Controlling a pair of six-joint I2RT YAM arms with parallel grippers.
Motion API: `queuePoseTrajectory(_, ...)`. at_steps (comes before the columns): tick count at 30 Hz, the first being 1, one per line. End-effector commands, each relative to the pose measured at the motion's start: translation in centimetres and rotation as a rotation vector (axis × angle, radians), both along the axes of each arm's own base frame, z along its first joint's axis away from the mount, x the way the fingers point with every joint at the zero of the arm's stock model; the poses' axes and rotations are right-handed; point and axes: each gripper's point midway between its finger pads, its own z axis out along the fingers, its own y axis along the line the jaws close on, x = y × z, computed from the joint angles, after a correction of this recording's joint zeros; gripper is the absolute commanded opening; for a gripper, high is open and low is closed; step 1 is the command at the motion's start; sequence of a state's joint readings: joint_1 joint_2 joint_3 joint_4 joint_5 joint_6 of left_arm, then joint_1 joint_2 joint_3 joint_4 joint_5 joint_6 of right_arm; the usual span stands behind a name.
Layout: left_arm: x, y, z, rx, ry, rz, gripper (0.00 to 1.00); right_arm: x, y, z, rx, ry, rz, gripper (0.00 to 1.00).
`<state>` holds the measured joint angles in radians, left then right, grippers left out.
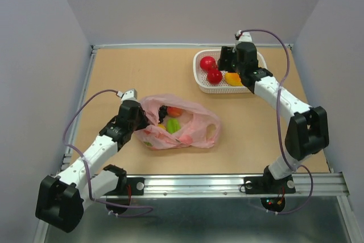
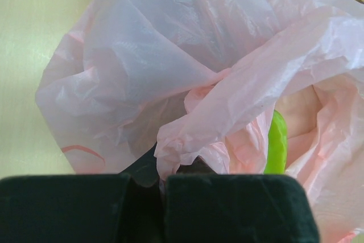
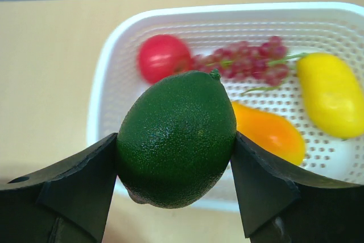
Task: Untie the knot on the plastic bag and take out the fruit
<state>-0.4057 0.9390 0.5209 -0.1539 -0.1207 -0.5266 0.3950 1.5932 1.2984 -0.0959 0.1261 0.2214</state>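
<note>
Both claws grip: right gripper [image 3: 175, 143] pinches the hard, smooth lime [image 3: 176, 123] across its middle (slippery, likely), left gripper [image 2: 147, 185] nips bunched film of the flimsy plastic bag [image 2: 170, 55].

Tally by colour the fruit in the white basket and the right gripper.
Red: 3, the two round fruits and the grape bunch
Yellow: 1, the yellow fruit
Orange: 1, the orange fruit
Green: 1, the lime, in the right gripper
Total: 6
</note>
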Motion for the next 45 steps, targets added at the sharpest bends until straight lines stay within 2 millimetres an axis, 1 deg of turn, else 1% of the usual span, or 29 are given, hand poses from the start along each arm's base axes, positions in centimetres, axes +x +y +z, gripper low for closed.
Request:
queuePoseTrajectory(1, 1.0, -1.3, 3.0, -0.041, -0.097, -0.074, 0.00, 5.0, -4.3, -0.5, 0.023, 0.001, -0.133, 0.12)
queuePoseTrajectory(3, 0.6, -1.7, 3.1, -0.062, -0.098, -0.094, 0.00, 7.1, -5.0, -2.3, 0.023, 0.031, -0.162, 0.17)
queuePoseTrajectory(5, 0.4, -1.8, 2.8, -0.081, -0.087, -0.088, 0.00, 8.4, -5.7, -3.3, 0.040, 0.047, -0.174, 0.21)
queuePoseTrajectory(7, 0.0, -1.9, 2.5, -0.105, -0.071, -0.076, 0.00, 9.8, -5.9, -4.3, 0.058, 0.063, -0.187, 0.30)
queuePoseTrajectory(8, -0.3, -2.0, 2.1, -0.113, -0.056, -0.072, 0.00, 10.2, -5.9, -4.6, 0.057, 0.066, -0.185, 0.39)
queuePoseTrajectory(9, -0.4, -2.0, 1.9, -0.121, -0.045, -0.067, 0.00, 10.5, -5.8, -4.6, 0.059, 0.066, -0.177, 0.58)
queuePoseTrajectory(10, -0.6, -2.0, 1.7, -0.131, -0.037, -0.062, 0.00, 10.8, -5.4, -4.8, 0.059, 0.068, -0.163, 0.69)
queuePoseTrajectory(11, -0.8, -2.1, 1.3, -0.147, -0.020, -0.044, 0.00, 11.0, -5.3, -4.9, 0.062, 0.068, -0.155, 0.89)
queuePoseTrajectory(12, -1.2, -2.4, 1.0, -0.166, 0.001, -0.056, 0.00, 11.1, -5.0, -4.8, 0.064, 0.068, -0.144, 0.96)
queuePoseTrajectory(13, -1.4, -2.4, 0.6, -0.172, 0.017, -0.048, 0.00, 11.0, -5.0, -4.7, 0.065, 0.065, -0.137, 1.00)
queuePoseTrajectory(16, -2.1, -2.1, -0.7, -0.178, 0.073, -0.011, 0.00, 10.2, -4.6, -4.6, 0.070, 0.073, -0.109, 1.00)
queuePoseTrajectory(19, -2.2, -2.0, -0.9, -0.184, 0.083, -0.001, 0.00, 8.9, -4.3, -3.1, 0.067, 0.051, -0.090, 1.00)
queuePoseTrajectory(21, -2.1, -1.9, -0.7, -0.181, 0.078, 0.004, 0.00, 7.3, -4.0, -1.9, 0.054, 0.034, -0.065, 1.00)
queuePoseTrajectory(22, -2.2, -2.0, -0.6, -0.183, 0.078, 0.004, 0.00, 6.1, -2.9, -2.2, 0.045, 0.044, -0.027, 1.00)
queuePoseTrajectory(24, -2.3, -2.0, -0.7, -0.184, 0.082, 0.005, 0.00, 4.5, -1.2, -0.5, 0.048, 0.016, 0.038, 1.00)
queuePoseTrajectory(25, -2.3, -2.0, -0.7, -0.188, 0.082, 0.008, 0.00, 2.5, 0.7, 0.2, 0.052, 0.008, 0.092, 1.00)
queuePoseTrajectory(27, -2.5, -1.9, -0.8, -0.191, 0.086, 0.012, 0.00, 0.0, 2.6, 0.5, 0.024, 0.002, 0.161, 1.00)
queuePoseTrajectory(28, -2.2, -1.5, -0.8, -0.178, 0.071, 0.034, 0.00, -1.4, 3.5, -0.4, 0.003, 0.019, 0.185, 1.00)
queuePoseTrajectory(29, -2.2, -1.4, -0.9, -0.177, 0.072, 0.042, 0.00, -3.7, 5.7, 0.7, 0.004, 0.004, 0.240, 1.00)
queuePoseTrajectory(31, -2.2, -1.3, -1.0, -0.177, 0.073, 0.047, 0.00, -6.4, 8.0, 0.6, 0.023, 0.021, 0.301, 1.00)
queuePoseTrajectory(32, -2.2, -1.3, -0.9, -0.175, 0.071, 0.049, 0.00, -9.0, 10.0, 0.4, 0.053, 0.042, 0.355, 1.00)
queuePoseTrajectory(34, -2.1, -1.2, -0.7, -0.177, 0.063, 0.053, 0.00, -11.8, 12.1, -0.3, 0.069, 0.066, 0.414, 0.95)
queuePoseTrajectory(35, -2.0, -1.2, -0.6, -0.176, 0.057, 0.056, 0.00, -14.4, 13.8, -1.1, 0.078, 0.096, 0.459, 0.94)
queuePoseTrajectory(37, -2.0, -1.2, -0.4, -0.180, 0.050, 0.055, 0.00, -18.1, 16.4, -2.1, 0.091, 0.136, 0.534, 0.93)
queuePoseTrajectory(38, -1.9, -1.2, -0.3, -0.179, 0.046, 0.055, 0.00, -19.3, 17.2, -2.7, 0.095, 0.158, 0.555, 0.93)
queuePoseTrajectory(40, -1.9, -1.2, -0.4, -0.177, 0.045, 0.049, 0.00, -22.5, 19.4, -4.6, 0.084, 0.213, 0.612, 0.93)
queuePoseTrajectory(43, -1.7, -1.2, -0.4, -0.172, 0.044, 0.046, 0.00, -25.1, 21.6, -7.2, 0.056, 0.276, 0.648, 0.93)
queuePoseTrajectory(44, -1.7, -1.3, -0.4, -0.170, 0.045, 0.044, 0.00, -25.4, 21.9, -7.7, 0.058, 0.294, 0.649, 0.93)
queuePoseTrajectory(45, -1.7, -1.3, -0.3, -0.172, 0.039, 0.041, 0.00, -25.6, 22.2, -9.3, 0.054, 0.336, 0.634, 0.93)
